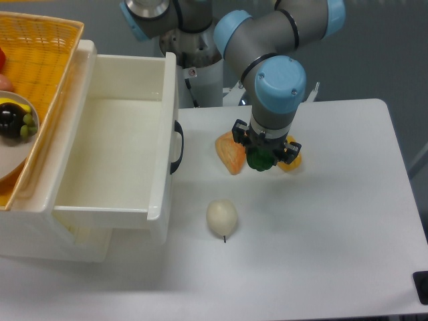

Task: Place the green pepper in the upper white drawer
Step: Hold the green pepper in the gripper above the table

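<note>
The gripper's fingers (289, 151) are black, and they point straight down at the table (334, 221). They sit on both sides of the green pepper (260, 160), and they look closed on it. Only the bottom of the pepper shows, round and dark green, because the gripper (265, 155) covers its top. I cannot tell if the pepper sits on the table or is lifted a little.

The pepper is near the middle of the table, a bit closer to the back edge than to the front edge. An orange wedge-shaped piece (229, 153) lies just beside it, on the side nearer the drawer. A yellow pepper (291, 162) peeks out on the other side, mostly hidden by the gripper.

A pale, egg-shaped thing (222, 217) lies closer to the front edge of the table, apart from the others.

The upper white drawer (114, 154) is at the left edge of the table. It is pulled open, and its black handle (178, 146) faces the pepper. The inside is white, and nothing shows in it. The pepper is outside the drawer, well apart from it.

A yellow woven basket (37, 60) sits at the back left corner, behind the drawer. A plate (12, 160) lies in it with dark, round things on it.

The arm (267, 40) is grey with blue caps and reaches in from the back.
</note>
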Controlling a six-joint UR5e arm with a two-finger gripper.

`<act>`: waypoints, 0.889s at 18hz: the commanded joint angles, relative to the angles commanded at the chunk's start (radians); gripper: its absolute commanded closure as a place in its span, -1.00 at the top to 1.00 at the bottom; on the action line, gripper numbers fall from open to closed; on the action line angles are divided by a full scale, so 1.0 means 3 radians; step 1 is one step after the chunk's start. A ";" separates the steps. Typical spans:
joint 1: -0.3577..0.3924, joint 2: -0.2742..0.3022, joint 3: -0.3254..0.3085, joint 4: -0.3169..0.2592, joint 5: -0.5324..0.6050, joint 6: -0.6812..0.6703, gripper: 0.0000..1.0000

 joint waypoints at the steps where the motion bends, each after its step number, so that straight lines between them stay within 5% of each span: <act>1: -0.0005 0.0005 -0.0015 0.0000 -0.0005 0.0000 -0.19; 12: 0.0000 0.0005 0.0031 -0.0020 -0.0031 -0.0036 -0.19; 16: 0.0015 0.0173 0.0026 -0.0051 -0.0198 -0.0189 -0.19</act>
